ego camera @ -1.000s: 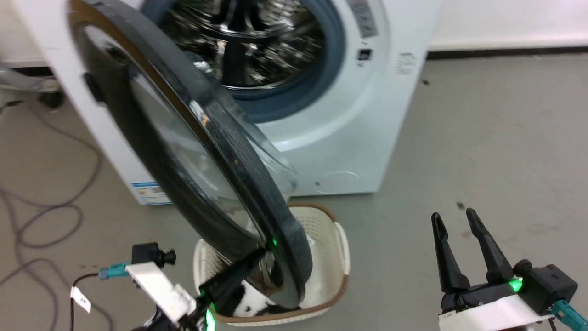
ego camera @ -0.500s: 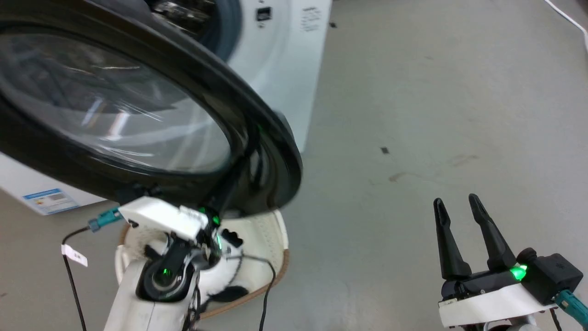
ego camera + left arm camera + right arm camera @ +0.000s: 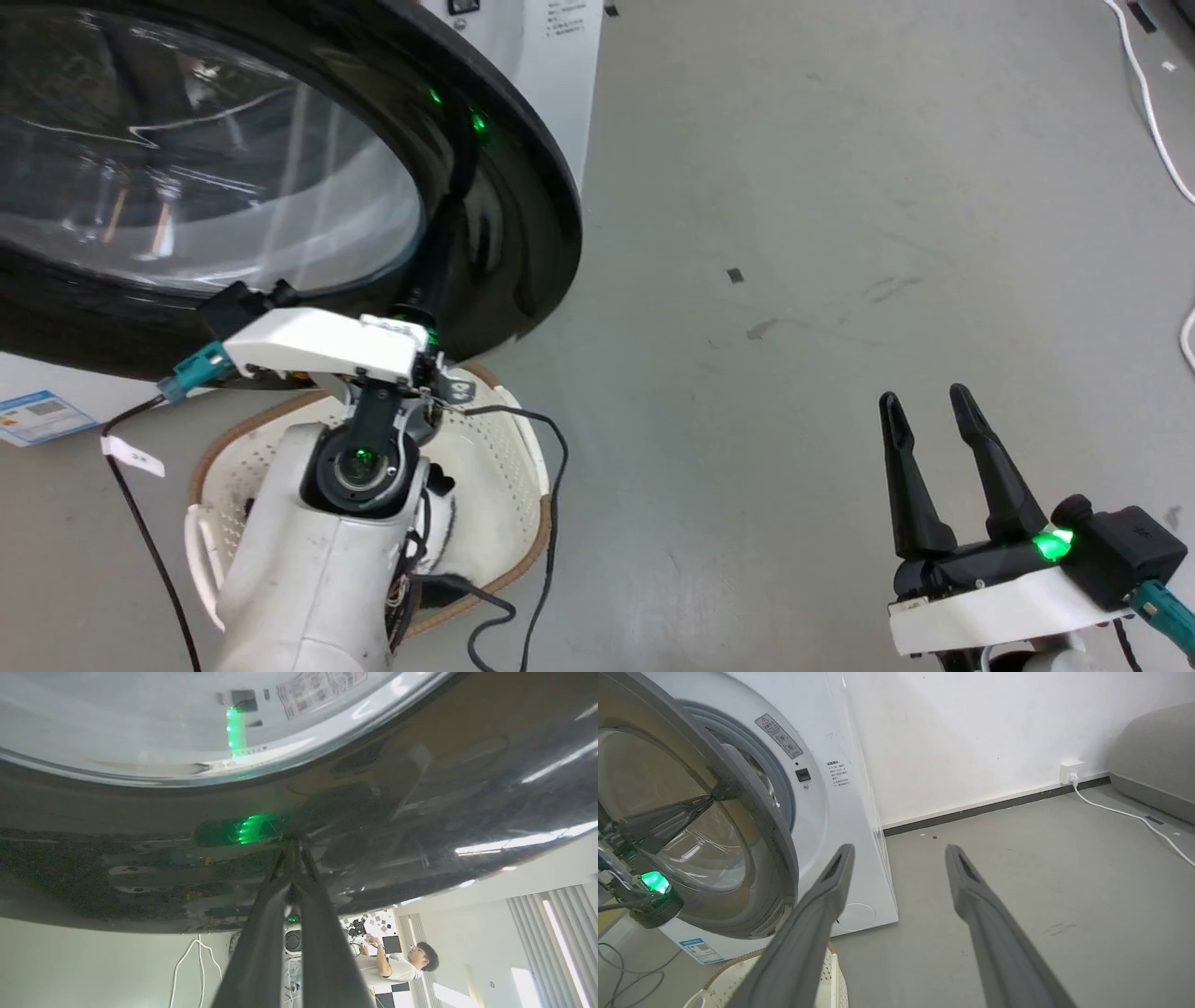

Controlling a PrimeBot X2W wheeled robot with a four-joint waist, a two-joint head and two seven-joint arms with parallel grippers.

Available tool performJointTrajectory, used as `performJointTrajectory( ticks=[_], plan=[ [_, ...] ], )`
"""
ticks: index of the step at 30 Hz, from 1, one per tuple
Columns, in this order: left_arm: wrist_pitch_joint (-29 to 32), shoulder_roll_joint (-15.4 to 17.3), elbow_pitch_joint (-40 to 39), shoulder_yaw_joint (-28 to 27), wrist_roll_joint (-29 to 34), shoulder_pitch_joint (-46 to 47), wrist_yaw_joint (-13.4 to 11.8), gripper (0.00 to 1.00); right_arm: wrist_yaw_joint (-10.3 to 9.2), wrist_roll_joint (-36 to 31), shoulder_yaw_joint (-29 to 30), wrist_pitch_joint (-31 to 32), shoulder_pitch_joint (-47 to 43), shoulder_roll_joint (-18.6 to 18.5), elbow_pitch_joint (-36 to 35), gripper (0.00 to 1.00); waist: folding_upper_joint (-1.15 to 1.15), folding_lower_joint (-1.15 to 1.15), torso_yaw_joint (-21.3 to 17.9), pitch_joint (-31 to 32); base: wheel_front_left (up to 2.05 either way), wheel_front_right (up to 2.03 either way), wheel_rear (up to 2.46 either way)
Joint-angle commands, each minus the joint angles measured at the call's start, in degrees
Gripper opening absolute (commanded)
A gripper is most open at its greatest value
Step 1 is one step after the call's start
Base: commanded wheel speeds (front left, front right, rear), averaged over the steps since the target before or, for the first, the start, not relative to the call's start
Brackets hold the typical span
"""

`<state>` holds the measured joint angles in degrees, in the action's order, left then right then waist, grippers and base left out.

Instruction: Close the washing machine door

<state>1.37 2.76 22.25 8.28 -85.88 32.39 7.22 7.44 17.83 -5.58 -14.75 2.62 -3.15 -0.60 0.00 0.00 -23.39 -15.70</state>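
Pushing with my left gripper [image 3: 292,847], I have both fingers pressed together, nothing between them, their tips touching the glossy black frame of the door [image 3: 509,233] just beside the glass. A second ago those fingers sat at the door's lower rim, the door stood nearly edge-on to my head camera, and the steel drum lay open behind it. Now the door's outer face is turned toward me. My head has swung too, so part of that shift belongs to the camera. Along my right gripper [image 3: 899,849], the door [image 3: 756,812] is still ajar, ahead and to its left, with the grey rubber ring visible in the gap between the door and the front of the washing machine [image 3: 840,826].

My right gripper [image 3: 922,397] holds the same spread as before, empty, hanging over bare floor well apart from the door.

Below my left wrist sits a cream laundry basket [image 3: 509,467] with a brown rim. The grey floor [image 3: 794,187] carries a few dark specks. Ahead of my right fingers a white wall [image 3: 971,742] meets a dark skirting, and a white cable [image 3: 1125,814] trails from a socket [image 3: 1070,771]. Past my left fingers, under the door's edge, a person [image 3: 397,963] in a white top is in view.
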Motion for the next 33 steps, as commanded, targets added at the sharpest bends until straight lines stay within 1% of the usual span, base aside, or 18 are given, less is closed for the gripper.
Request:
performJointTrajectory(
  ticks=[1,2,3,6,8,9,10,13,15,18,21,24,28,30,33],
  plan=[
    [-0.3,0.1,0.2,0.5,-0.1,0.0,0.3,0.0,0.05,0.2,-0.1,-0.3,0.7,0.3,0.0,1.0,0.0,0.0,1.0,1.0,0.0,0.0,0.0],
    [-0.3,0.1,0.2,0.5,-0.1,0.0,0.3,0.0,0.05,0.2,-0.1,-0.3,0.7,0.3,0.0,1.0,0.0,0.0,1.0,1.0,0.0,0.0,0.0],
    [0.0,0.3,0.0,1.4,0.1,-1.1,0.3,0.0,0.05,0.0,0.0,-0.3,0.5,0.3,0.2,1.0,0.0,0.0,1.9,2.1,0.0,0.0,0.0],
    [0.5,0.9,-0.8,2.8,0.7,-2.9,0.3,0.0,0.05,-0.2,-0.1,-0.3,0.2,0.3,0.3,1.0,0.0,0.0,3.0,3.3,0.0,0.0,0.0],
    [1.4,1.9,-2.4,4.8,1.6,-5.4,0.3,0.0,0.05,-0.6,0.1,-0.3,-0.3,0.3,0.5,1.0,0.0,0.0,4.2,4.8,0.0,0.0,0.0],
    [2.3,3.6,-4.4,7.6,3.5,-8.2,0.3,0.0,0.05,-1.0,0.4,-0.3,-0.9,0.3,0.5,1.0,0.0,0.0,5.6,6.3,0.0,0.0,0.0],
    [2.3,3.6,-4.4,7.6,3.5,-8.2,0.3,0.0,0.05,-1.0,0.4,-0.3,-0.9,0.3,0.5,1.0,0.0,0.0,5.6,6.3,0.0,0.0,0.0],
    [2.8,8.0,-7.5,13.3,8.6,-12.4,0.3,0.0,0.05,-1.6,0.7,-0.3,-1.7,0.3,0.6,1.0,0.0,0.0,7.8,8.5,0.0,0.0,0.0],
    [1.8,11.4,-9.0,17.1,13.0,-14.7,0.3,0.0,0.05,-1.8,1.0,-0.3,-2.2,0.3,0.6,1.0,0.0,0.0,9.5,9.7,0.0,0.0,0.0],
    [-2.1,16.2,-9.9,21.6,20.2,-16.9,0.3,0.0,0.05,-2.0,1.4,-0.3,-2.8,0.2,0.6,1.0,0.0,0.0,11.8,11.2,0.0,0.0,0.0],
    [-7.9,20.4,-8.9,24.5,28.7,-17.8,0.3,0.0,0.05,-2.0,1.9,-0.3,-3.5,0.1,0.4,1.0,0.0,0.0,14.4,12.4,0.0,0.0,0.0],
    [-13.4,21.8,-7.8,24.1,33.6,-18.6,-0.3,0.0,0.05,-2.1,2.2,-0.3,-4.1,0.0,0.0,1.0,0.0,0.0,16.8,13.2,0.0,0.0,0.0],
    [-16.1,22.1,-9.8,19.9,39.1,-20.2,-3.7,0.0,0.05,-2.2,2.8,-0.3,-5.1,-0.2,-0.4,1.0,0.0,0.0,20.0,14.2,0.0,0.0,0.0],
    [-16.3,21.2,-12.9,15.9,42.3,-21.7,-5.6,0.0,0.05,-2.3,3.0,-0.3,-5.5,-0.3,-0.6,1.0,0.0,0.0,21.4,14.5,0.0,0.0,0.0],
    [-16.3,17.9,-18.3,7.6,46.8,-25.7,-6.9,0.0,0.05,-2.4,3.0,-0.3,-5.8,-0.3,-0.8,1.0,0.0,0.0,23.2,14.8,0.0,0.0,0.0]
  ],
)
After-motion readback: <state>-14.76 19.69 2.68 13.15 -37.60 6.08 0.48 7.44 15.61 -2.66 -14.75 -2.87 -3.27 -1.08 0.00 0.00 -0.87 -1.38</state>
